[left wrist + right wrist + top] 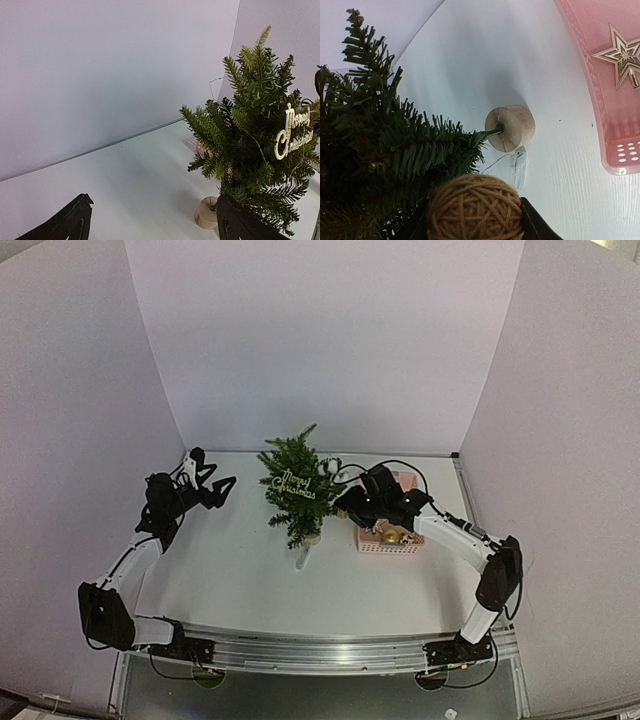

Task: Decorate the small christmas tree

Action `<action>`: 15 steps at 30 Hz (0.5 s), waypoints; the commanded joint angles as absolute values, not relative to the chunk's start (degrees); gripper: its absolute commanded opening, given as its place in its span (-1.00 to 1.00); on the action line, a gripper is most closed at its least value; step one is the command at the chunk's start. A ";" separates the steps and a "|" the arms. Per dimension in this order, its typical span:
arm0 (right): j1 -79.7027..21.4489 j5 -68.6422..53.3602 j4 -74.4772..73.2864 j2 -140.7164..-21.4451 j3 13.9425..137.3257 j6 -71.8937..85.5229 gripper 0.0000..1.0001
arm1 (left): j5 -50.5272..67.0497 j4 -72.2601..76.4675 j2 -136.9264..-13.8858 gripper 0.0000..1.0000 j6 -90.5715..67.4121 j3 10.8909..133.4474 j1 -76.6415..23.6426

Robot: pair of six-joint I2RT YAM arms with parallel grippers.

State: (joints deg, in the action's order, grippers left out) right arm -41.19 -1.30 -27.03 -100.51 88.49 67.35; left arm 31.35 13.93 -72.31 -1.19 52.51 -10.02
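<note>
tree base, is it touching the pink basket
Apart. The right wrist view shows bare table between the round wooden base of the small christmas tree and the pink basket wall.

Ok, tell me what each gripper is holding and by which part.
Right gripper: the twine ball, pinched across its round sides. Left gripper: open, holding nothing.
</note>
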 commanded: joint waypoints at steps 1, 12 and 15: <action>-41.66 -1.26 -27.16 -101.01 90.48 67.72 0.00 | 31.02 14.59 -70.72 0.73 -0.09 53.99 -9.68; -42.03 -1.77 -27.33 -101.31 90.01 68.63 0.16 | 30.79 14.85 -70.58 0.73 -0.09 53.66 -9.73; -42.26 -1.93 -27.33 -101.59 90.15 68.80 0.20 | 30.70 14.94 -70.58 0.73 -0.09 53.64 -9.72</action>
